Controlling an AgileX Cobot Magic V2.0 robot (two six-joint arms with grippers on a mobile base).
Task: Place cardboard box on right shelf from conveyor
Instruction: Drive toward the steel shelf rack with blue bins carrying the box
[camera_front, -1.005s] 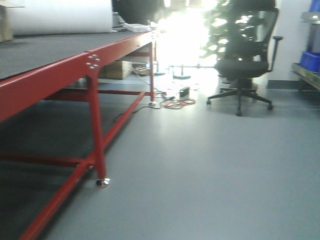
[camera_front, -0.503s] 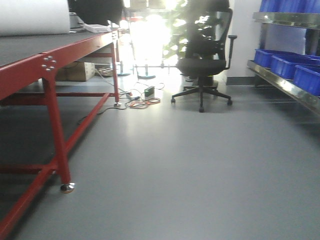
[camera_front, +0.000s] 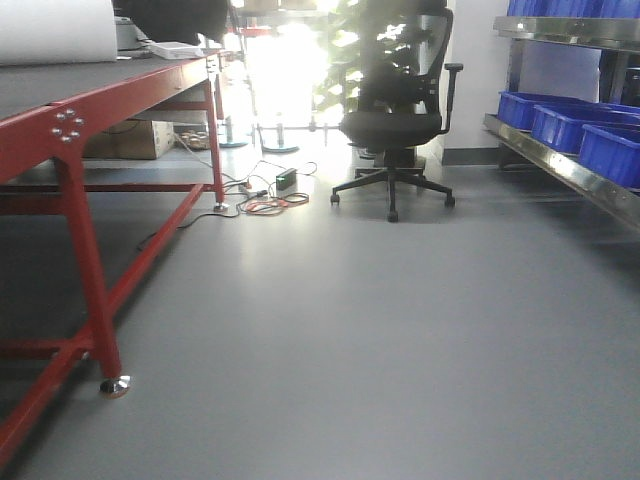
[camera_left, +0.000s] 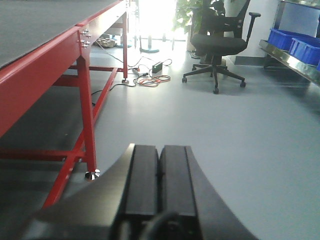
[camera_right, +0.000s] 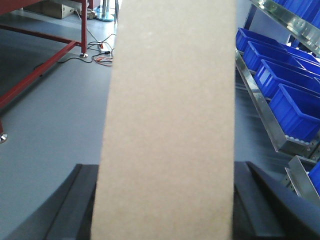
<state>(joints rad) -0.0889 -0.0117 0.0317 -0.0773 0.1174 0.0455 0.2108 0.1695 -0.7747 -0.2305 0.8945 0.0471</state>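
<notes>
Right claw (camera_right: 165, 200): spread to the width of the cardboard box (camera_right: 167, 115) and clamped on it, with a dark finger (camera_right: 75, 210) against each long edge. The box face is plain tan, matte, finely fibrous and flat. It runs off the frame at top and bottom, so its ends are unseen, and it blocks everything straight ahead of this claw.

Left claw (camera_left: 159, 170): two flat black pads pressed together along a thin seam, with nothing between them.

Right of the right claw and ahead of it is the right shelf (camera_right: 260, 95), a bright stainless strip with a mirror-like lip. It carries blue bins (camera_right: 295, 110) of glossy rectangular plastic, the nearest one cut off by the frame edge.

Left of both claws is the conveyor (camera_left: 45, 65), with a glossy red frame and legs. Its dark grey textured top shows in the left wrist and front views; the right wrist view catches only the red legs.

Only the right wrist view shows the box. The front and right wrist views show a higher steel shelf level.

Ahead of the left claw are a black office chair (camera_left: 220, 42), loose cables (camera_left: 150, 77) and a smooth grey floor (camera_left: 250, 130). Glare beyond them washes out detail.
</notes>
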